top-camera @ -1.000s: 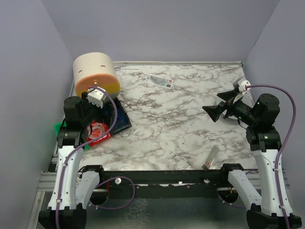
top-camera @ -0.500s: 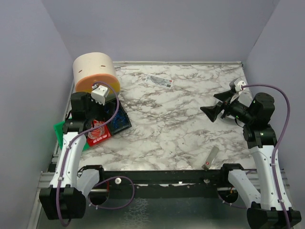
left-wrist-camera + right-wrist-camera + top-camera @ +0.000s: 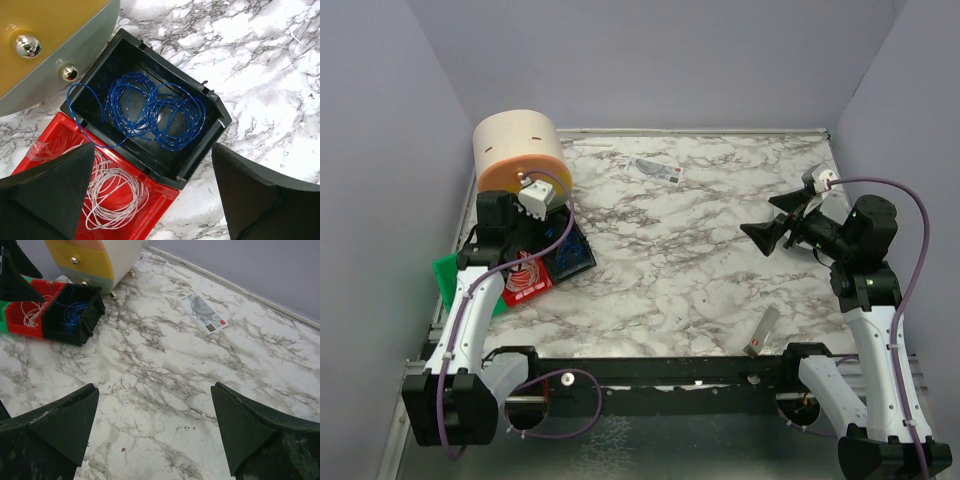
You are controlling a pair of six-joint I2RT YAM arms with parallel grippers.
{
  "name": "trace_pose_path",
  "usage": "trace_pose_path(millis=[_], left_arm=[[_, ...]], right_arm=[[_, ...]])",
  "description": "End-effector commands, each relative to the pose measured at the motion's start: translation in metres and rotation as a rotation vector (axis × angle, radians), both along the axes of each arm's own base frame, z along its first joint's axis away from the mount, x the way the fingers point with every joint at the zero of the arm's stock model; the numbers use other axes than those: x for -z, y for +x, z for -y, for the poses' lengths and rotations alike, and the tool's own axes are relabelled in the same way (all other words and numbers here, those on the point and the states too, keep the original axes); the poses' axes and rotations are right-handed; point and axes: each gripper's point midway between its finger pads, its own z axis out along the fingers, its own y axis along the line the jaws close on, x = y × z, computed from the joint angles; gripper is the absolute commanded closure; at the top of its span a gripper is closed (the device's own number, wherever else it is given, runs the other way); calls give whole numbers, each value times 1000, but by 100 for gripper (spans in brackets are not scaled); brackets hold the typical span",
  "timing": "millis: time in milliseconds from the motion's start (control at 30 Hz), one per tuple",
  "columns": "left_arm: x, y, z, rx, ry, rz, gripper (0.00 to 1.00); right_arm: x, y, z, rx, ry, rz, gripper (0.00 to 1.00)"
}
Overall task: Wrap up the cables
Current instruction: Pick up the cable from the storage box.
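- Left gripper (image 3: 154, 150): my jaws are spread fully wide, holding nothing and touching nothing, hanging over the bins.
- Right gripper (image 3: 155, 387): my jaws are equally wide and empty, above the bare marble table (image 3: 165, 405).
- Black bin (image 3: 167, 64): holds two blue wire coils (image 3: 160, 112).
- Red bin (image 3: 155, 197): pressed against the black one, holding loose white-pink wire loops (image 3: 112, 187).
- Round drawer unit (image 3: 515, 140): has knobs and stands just behind the bins.
- Printed card (image 3: 202, 312): lies on the far marble.
- Small grey stick (image 3: 762, 330): lies near the front edge.
- Lavender walls (image 3: 670, 60): stand on three sides.
- Cable, thin grey: I cannot pick it out; it is possibly lost among the marble's dark veins.
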Motion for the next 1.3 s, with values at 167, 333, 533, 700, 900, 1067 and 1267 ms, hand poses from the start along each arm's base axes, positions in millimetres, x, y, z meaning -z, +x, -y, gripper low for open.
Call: trace_pose_path(millis=[167,333,533,700,900,1067,1267], left_arm=[[9,0,34,144,142,11,1],[23,4,42,150,235,2,1],[44,9,41,161,280,-35,1],[61,14,40,165,302,-69,3],[77,16,41,184,317,-90,8],[88,17,42,199,323,-106,12],[99,21,42,196,335,-116,22]], right_arm=[[2,-3,-2,-24,-8,12,0],[4,-3,-1,-24,-14,12,0],[4,-4,-1,-28,-18,13,0],[4,-5,-1,-29,-23,16,0],[4,-5,-1,-30,-24,17,0],[4,-6,-1,-30,-26,20,0],[5,-6,-1,-29,-30,20,0]])
